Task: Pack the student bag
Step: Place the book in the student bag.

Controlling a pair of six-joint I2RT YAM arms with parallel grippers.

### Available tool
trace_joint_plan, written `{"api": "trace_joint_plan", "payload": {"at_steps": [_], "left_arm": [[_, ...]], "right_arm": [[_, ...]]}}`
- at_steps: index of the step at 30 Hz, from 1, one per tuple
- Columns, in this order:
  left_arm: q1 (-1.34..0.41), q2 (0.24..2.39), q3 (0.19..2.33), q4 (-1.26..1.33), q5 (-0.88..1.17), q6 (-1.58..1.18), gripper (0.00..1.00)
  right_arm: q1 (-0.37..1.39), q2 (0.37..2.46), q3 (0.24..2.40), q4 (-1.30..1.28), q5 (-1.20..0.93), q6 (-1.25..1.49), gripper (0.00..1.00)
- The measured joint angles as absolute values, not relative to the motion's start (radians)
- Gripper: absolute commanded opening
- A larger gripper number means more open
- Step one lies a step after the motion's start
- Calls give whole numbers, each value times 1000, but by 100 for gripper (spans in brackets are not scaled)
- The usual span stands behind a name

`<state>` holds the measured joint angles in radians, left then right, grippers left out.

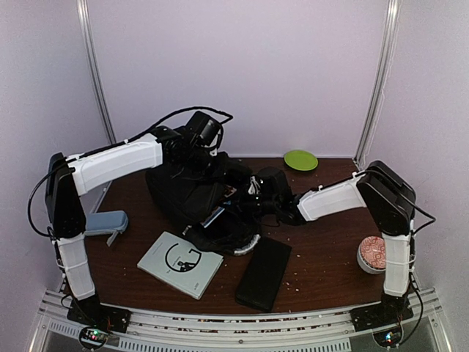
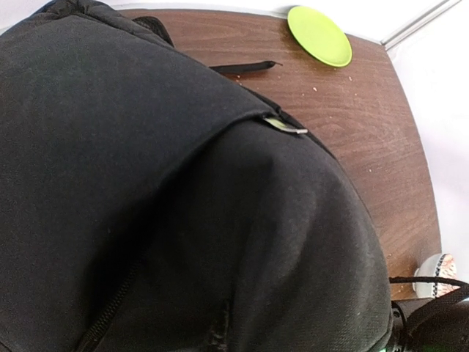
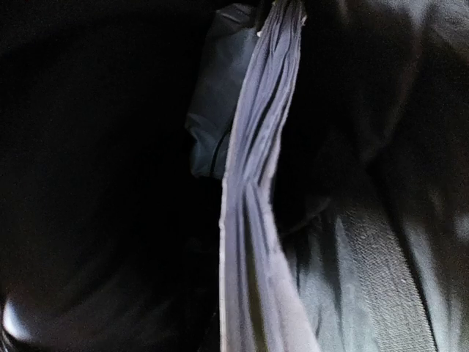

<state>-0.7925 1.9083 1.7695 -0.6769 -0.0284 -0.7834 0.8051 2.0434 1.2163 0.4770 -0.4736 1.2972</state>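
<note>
Clenched shut on both sides: left gripper (image 1: 192, 156) atop the student bag (image 1: 174, 194), right gripper (image 1: 247, 198) down inside its opening.

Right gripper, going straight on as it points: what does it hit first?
Probably a book in the bag: the right gripper points into the bag's opening, and the page edges of a book sit close ahead in its wrist view; depth is unclear.

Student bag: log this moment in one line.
student bag open | left gripper shut at bag top | right gripper shut inside opening | booklet, black case, grey pouch outside
</note>
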Motion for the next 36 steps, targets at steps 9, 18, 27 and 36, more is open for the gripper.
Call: {"api": "trace_joint_plan", "payload": {"at_steps": [9,18,27,36], "left_arm": [[-785,1916,1769,-659,22,-783,0],[-780,1916,1725,-614,42,-785,0],[-780,1916,1698,-588,51,-788,0],[-775,1910,1645,-541,84,-826,0]], "right_arm": [[798,2153,1314,455,-465,1294,0],[789,2262,1416,424,-457,1305,0],[770,2289,1506,322,-465,1256,23],[759,2196,1398,271,-470,1199,54]]}}
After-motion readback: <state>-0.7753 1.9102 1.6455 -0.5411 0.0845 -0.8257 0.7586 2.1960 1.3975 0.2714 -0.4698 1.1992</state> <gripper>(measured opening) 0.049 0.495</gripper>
